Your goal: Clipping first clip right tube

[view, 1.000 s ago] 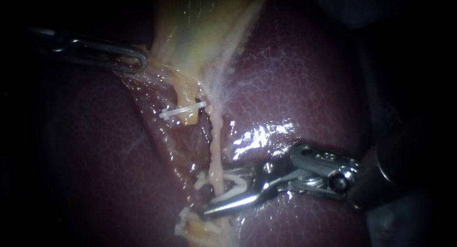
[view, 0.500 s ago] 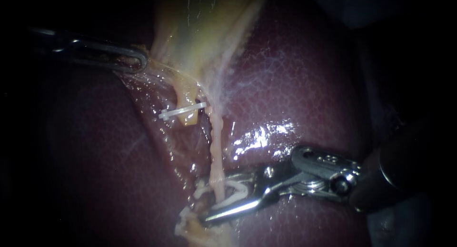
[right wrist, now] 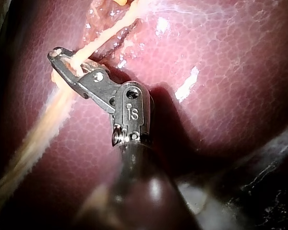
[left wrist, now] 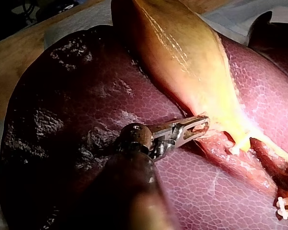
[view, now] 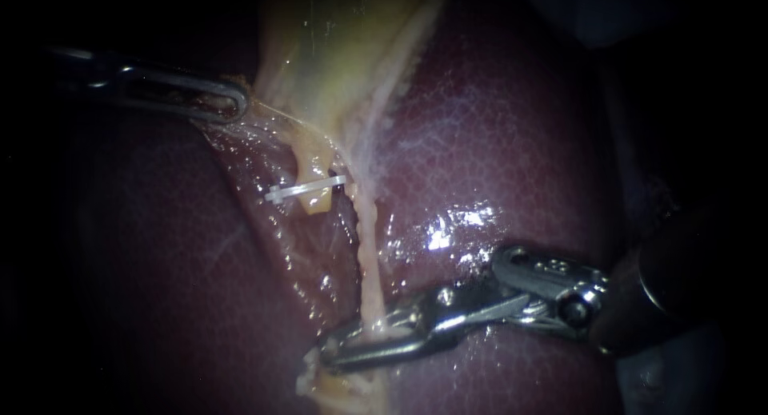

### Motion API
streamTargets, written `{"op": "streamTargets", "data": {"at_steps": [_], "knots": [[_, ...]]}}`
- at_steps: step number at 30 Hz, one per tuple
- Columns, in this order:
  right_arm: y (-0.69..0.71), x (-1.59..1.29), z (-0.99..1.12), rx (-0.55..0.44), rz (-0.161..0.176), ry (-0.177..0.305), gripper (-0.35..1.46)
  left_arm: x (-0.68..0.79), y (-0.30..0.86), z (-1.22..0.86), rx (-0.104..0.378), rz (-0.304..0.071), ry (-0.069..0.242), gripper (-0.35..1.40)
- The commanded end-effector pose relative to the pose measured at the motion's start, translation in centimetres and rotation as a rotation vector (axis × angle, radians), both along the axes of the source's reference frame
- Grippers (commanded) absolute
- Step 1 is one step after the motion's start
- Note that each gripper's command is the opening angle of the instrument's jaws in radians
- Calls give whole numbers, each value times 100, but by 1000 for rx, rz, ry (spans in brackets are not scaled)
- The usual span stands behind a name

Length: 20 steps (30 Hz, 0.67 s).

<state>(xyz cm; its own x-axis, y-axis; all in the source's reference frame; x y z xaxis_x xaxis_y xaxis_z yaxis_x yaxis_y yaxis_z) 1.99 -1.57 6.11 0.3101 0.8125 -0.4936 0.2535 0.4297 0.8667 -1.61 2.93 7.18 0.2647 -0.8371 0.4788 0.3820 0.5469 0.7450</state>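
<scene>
The right tube (view: 365, 251) is a thin pale strand running down from the gallbladder (view: 344, 55) across the liver (view: 496, 151). My right instrument (view: 330, 353) reaches in from the right, and its jaws are shut on this tube low down; the right wrist view shows the tube (right wrist: 103, 38) pinched near the jaw tips (right wrist: 57, 55). Left of the tube, a white clip (view: 306, 189) sits across a short yellowish stump. My left instrument (view: 237, 103) comes in from the upper left with its jaws shut on the gallbladder's edge (left wrist: 216, 125).
Glistening wet liver surface (view: 448, 227) lies just above the right instrument's wrist. Pale tissue scraps (view: 314, 381) lie below the jaw tips. Beyond the liver, the left wrist view shows a wooden bench (left wrist: 9, 62) and a cloth.
My right instrument's jaws have closed on the right tube; the white clip seen between them earlier no longer shows. The left instrument has held still.
</scene>
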Motion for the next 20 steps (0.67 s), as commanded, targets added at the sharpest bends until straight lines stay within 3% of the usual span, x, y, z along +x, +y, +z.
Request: {"op": "streamTargets", "data": {"at_steps": [1,20], "knots": [[0,0,-1,5,3,-4,-35,0,0,0,0,0,0,-35],[2,-1,3,5,4,-4,-35,0,0,0,0,0,0,-35]]}}
